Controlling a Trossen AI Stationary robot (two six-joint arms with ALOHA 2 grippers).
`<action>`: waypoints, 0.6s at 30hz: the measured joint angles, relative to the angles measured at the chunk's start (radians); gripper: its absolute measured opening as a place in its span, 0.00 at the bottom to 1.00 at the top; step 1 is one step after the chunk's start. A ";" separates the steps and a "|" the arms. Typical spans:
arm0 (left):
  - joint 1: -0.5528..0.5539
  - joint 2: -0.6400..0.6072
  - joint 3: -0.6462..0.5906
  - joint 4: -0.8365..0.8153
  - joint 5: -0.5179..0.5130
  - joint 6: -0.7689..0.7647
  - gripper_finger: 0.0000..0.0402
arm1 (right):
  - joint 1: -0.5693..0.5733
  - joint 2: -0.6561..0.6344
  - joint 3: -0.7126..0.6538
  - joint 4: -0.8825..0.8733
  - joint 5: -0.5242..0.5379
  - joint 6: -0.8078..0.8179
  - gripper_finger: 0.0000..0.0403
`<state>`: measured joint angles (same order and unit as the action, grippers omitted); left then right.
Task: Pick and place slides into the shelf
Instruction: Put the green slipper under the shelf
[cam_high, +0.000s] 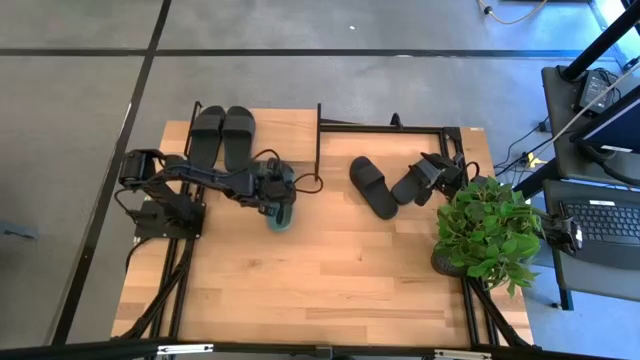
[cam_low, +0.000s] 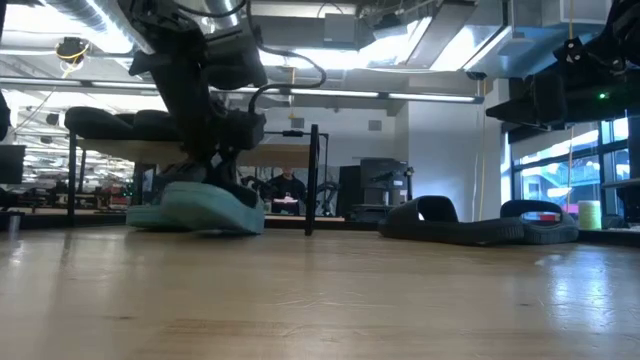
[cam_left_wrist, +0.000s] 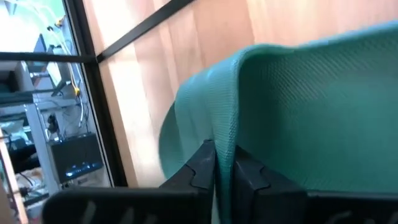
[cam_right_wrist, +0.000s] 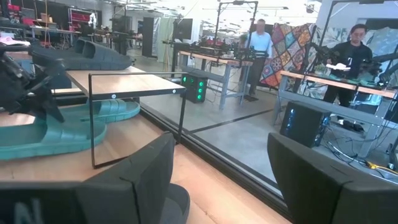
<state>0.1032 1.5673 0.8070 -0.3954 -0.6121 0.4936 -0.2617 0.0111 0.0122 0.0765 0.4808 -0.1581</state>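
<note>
My left gripper (cam_high: 274, 190) is shut on a sage green slide (cam_high: 281, 215) just in front of the shelf (cam_high: 290, 125); the slide's sole lies on the table in the low view (cam_low: 195, 212). Two black slides (cam_high: 222, 135) lie on the shelf's top board. A second green slide (cam_right_wrist: 115, 109) lies under that board. Two more black slides (cam_high: 372, 186) (cam_high: 410, 185) lie on the table at centre right. My right gripper (cam_high: 437, 176) is open beside the right-hand one, next to the plant. My left gripper pinches the green slide's strap by its thin edge (cam_left_wrist: 225, 146) between its two fingers (cam_left_wrist: 200, 168). The fingers come from above, pointing down (cam_low: 215, 165). The slide sits below them with its sole on the table (cam_low: 200, 224).
A leafy plant in a pot (cam_high: 487, 228) stands at the table's right edge, close to my right arm. A black frame rail (cam_high: 390, 127) runs along the far edge. The table's near half (cam_high: 330, 280) is bare wood. People stand at benches beyond the table (cam_right_wrist: 258, 37).
</note>
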 joint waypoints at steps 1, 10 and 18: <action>0.004 0.000 0.000 0.001 0.002 -0.008 0.07 | 0.000 0.000 0.000 0.000 0.000 0.000 0.64; 0.011 0.000 0.000 0.000 0.001 -0.012 0.16 | 0.000 0.000 0.000 0.000 0.000 0.000 0.64; 0.016 0.000 0.000 0.000 -0.005 -0.046 0.31 | 0.000 0.000 0.000 0.000 0.000 0.000 0.64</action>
<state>0.1196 1.5673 0.8070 -0.3950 -0.6170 0.4480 -0.2619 0.0110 0.0120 0.0769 0.4808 -0.1581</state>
